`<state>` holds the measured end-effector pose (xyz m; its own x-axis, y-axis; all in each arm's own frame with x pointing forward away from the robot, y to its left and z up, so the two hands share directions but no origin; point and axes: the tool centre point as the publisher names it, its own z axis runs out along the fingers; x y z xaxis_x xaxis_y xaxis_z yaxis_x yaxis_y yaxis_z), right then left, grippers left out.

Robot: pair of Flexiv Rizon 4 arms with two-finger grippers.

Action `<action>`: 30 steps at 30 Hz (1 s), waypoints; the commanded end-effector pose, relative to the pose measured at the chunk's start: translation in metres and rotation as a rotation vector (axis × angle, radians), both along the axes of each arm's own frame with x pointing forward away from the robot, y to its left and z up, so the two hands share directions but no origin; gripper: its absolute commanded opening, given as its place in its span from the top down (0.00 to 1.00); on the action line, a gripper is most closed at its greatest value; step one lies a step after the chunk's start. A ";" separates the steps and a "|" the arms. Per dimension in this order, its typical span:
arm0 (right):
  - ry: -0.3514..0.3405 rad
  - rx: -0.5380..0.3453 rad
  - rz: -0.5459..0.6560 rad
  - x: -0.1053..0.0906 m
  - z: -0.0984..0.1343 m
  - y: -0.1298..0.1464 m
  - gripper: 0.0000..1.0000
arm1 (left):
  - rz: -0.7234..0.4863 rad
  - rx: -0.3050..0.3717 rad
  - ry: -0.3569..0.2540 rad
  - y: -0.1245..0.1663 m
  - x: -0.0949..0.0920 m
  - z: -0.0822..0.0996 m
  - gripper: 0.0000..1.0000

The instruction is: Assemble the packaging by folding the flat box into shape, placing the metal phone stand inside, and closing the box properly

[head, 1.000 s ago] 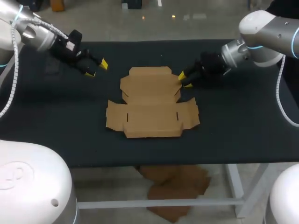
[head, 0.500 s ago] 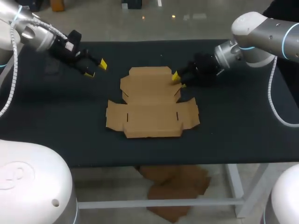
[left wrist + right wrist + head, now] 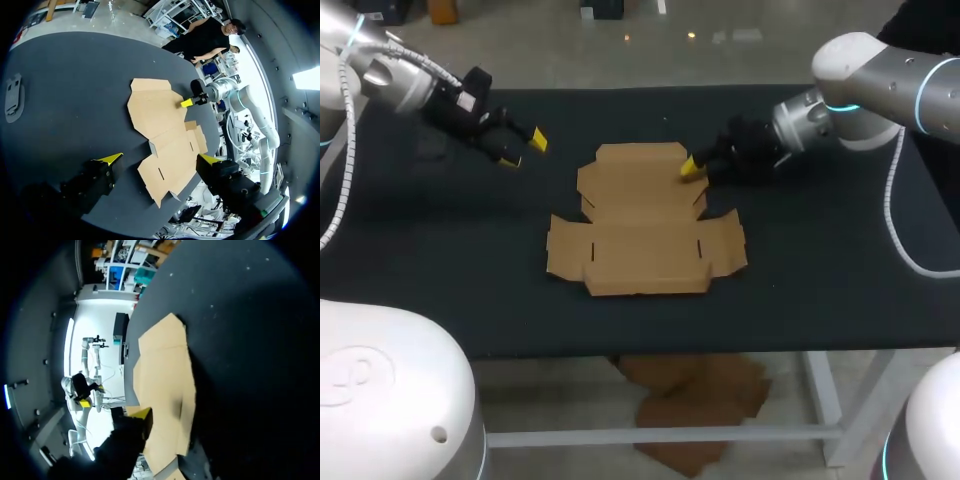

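Left arm (image 3: pixel 390 75): silver shell, black wrist, coming in left of the flat box (image 3: pixel 645 225). Left gripper (image 3: pixel 523 149) sits well apart from the box's far-left corner, above the table (image 3: pixel 440 260). Its two yellow tips stand wide apart with nothing between them. In the left wrist view the box (image 3: pixel 160 125) lies ahead of those spread tips.

The flat box is a brown cardboard die-cut blank with a plain matte face, lying unfolded and flat near the middle of the table. Its length looks to run far-to-near. The narrower panel with clipped corners points at the far edge. The wider end, with a wing flap on each side and short slits, points toward the robot. Edges are notched where the panels meet.

The table is a black, dull, cloth-like surface.

Right arm (image 3: pixel 865 85): silver shell with a blue ring and black wrist, coming in right of the box. Right gripper (image 3: pixel 690 168) is at the right edge of the box's narrow far panel, yellow over the cardboard. It also shows from the left wrist (image 3: pixel 186 103). Apart or together: partly apart. Contact with the box: cannot tell. In the right wrist view the box (image 3: pixel 165 375) runs ahead of it.
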<state>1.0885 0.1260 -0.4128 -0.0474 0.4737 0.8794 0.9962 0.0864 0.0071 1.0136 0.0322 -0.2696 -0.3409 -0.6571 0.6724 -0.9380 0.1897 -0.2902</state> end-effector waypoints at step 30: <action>-0.251 0.159 -0.019 -0.007 0.040 -0.003 1.00 | -0.159 -0.150 0.026 -0.004 0.002 -0.008 0.00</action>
